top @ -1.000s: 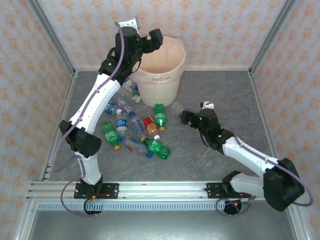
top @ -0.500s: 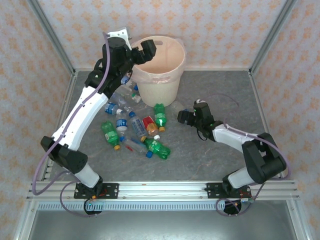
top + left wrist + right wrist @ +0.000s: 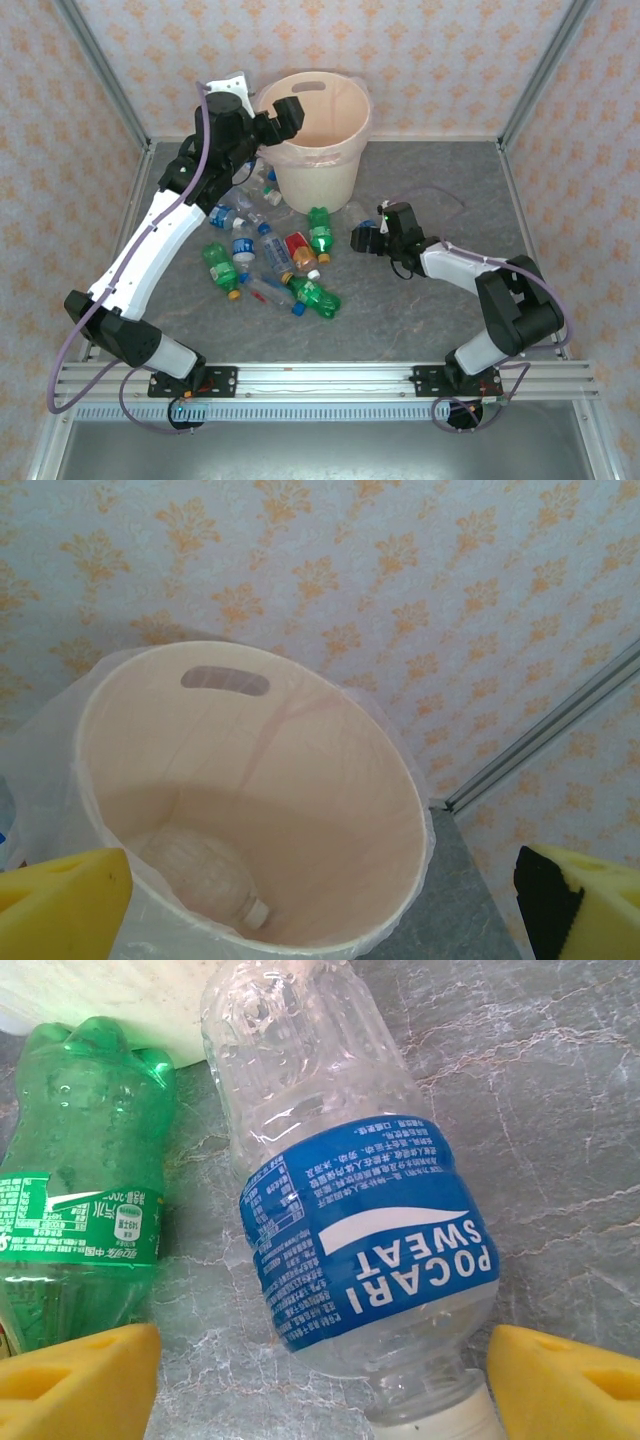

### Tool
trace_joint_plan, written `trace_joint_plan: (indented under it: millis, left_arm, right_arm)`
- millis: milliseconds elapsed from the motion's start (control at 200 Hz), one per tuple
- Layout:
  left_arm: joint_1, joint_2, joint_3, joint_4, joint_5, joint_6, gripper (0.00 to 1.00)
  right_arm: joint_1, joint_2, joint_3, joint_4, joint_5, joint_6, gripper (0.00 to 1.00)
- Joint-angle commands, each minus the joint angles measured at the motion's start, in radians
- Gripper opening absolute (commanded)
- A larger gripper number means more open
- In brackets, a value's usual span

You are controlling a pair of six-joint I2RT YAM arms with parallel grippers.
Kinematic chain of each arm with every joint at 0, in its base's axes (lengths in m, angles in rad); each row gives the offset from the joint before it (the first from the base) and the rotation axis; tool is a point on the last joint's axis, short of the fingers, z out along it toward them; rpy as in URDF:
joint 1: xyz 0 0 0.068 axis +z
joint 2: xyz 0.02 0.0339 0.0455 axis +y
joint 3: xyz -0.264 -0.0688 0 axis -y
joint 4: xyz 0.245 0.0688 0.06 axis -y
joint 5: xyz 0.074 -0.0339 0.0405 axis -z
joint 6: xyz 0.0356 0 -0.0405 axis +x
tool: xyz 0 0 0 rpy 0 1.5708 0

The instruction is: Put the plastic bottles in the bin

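Progress early: one clear bottle (image 3: 200,865) in the bin (image 3: 318,165), left gripper (image 3: 285,112) above it, jaws apart, empty. Right gripper (image 3: 362,238) straddles a blue-labelled bottle (image 3: 370,1240), jaws apart, not clamped. Pile of bottles (image 3: 265,255) beside the bin not yet binned.

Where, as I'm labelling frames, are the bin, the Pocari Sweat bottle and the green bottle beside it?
bin (image 3: 316,176), top external view, outer wall
Pocari Sweat bottle (image 3: 370,1250), right wrist view, blue label
green bottle (image 3: 88,1225), right wrist view, green label
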Motion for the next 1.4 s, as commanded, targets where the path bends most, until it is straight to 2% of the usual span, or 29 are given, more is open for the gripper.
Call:
trace_joint_plan:
  millis: [0, 65, 260, 395, 751, 936, 1046, 1256, 1306, 1391]
  left_arm:
    - [0.008, -0.018, -0.002, 0.035, 0.003, -0.003, 0.99]
    - [0.008, -0.016, 0.002, 0.033, 0.005, -0.005, 0.99]
    - [0.008, -0.006, 0.023, 0.018, 0.006, 0.004, 0.99]
    - [0.008, 0.006, 0.035, 0.017, 0.013, 0.008, 0.99]
    - [0.008, -0.008, 0.007, 0.025, 0.015, 0.009, 0.99]
    - [0.009, -0.013, 0.002, 0.026, 0.012, 0.002, 0.99]
    - [0.008, -0.012, 0.009, 0.024, 0.012, 0.0, 0.99]
    - [0.008, -0.002, 0.016, 0.04, 0.03, -0.01, 0.99]
    - [0.008, -0.005, 0.012, 0.05, 0.032, -0.014, 0.99]
    - [0.008, -0.007, 0.013, 0.059, 0.034, -0.023, 0.99]
  right_arm:
    - [-0.001, 0.023, 0.015, -0.021, 0.006, -0.008, 0.81]
    - [-0.002, 0.038, 0.018, -0.028, 0.006, -0.008, 0.77]
    - [-0.002, 0.038, -0.01, -0.019, 0.012, -0.004, 0.75]
    - [-0.002, 0.039, -0.029, -0.003, 0.011, -0.001, 0.67]
    - [-0.001, 0.031, -0.063, 0.006, 0.025, -0.001, 0.62]
    - [-0.001, 0.018, -0.067, 0.006, 0.031, -0.003, 0.45]
    - [0.0, 0.008, -0.072, 0.006, 0.048, -0.002, 0.43]
    - [-0.001, -0.019, -0.079, 0.009, 0.081, 0.005, 0.29]
    - [-0.001, -0.036, -0.081, 0.005, 0.084, 0.006, 0.22]
    - [-0.001, -0.081, -0.094, 0.003, 0.109, 0.013, 0.21]
